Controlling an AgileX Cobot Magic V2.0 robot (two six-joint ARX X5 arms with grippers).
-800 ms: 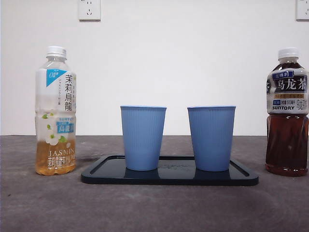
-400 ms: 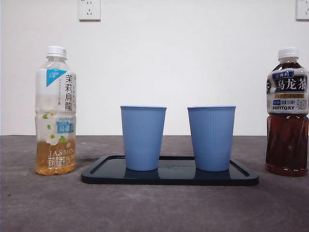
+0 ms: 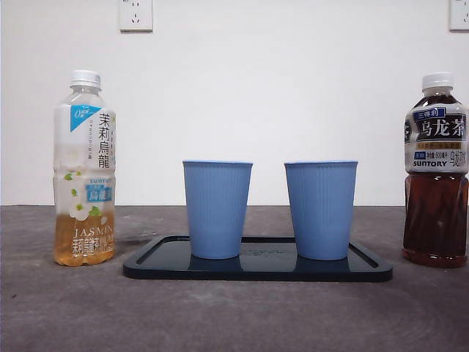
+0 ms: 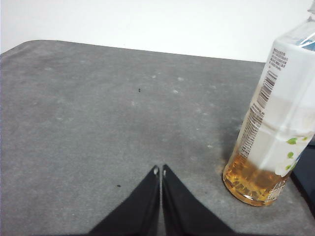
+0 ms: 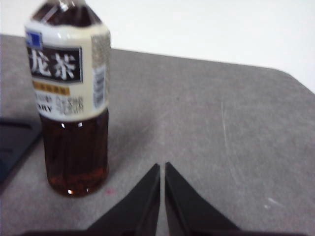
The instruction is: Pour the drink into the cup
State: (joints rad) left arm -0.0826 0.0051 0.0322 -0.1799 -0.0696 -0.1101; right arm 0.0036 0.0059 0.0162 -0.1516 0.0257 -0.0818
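A: What lies before you on the grey table [image 3: 234,315]?

B: A shallow black rectangular tray [image 3: 256,269] sits mid-table and carries two ribbed blue plastic cups [image 3: 217,209], upright and apart, mouths up, so you can likely pour into either and the tray will catch spills. Off the tray's one short end stands a clear plastic jasmine tea bottle [image 3: 85,169] with a white cap, pale amber tea only in its lower part. Off the other short end stands a dark oolong tea bottle [image 3: 436,170], white-capped and nearly full.

A: And your arms?

B: Your left gripper [image 4: 159,171] hangs over bare table near the jasmine bottle, jaws pressed together on nothing. Your right gripper [image 5: 162,168] hovers beside the oolong bottle, likewise closed and empty. Both caps look on, so neither drink is ready to pour yet
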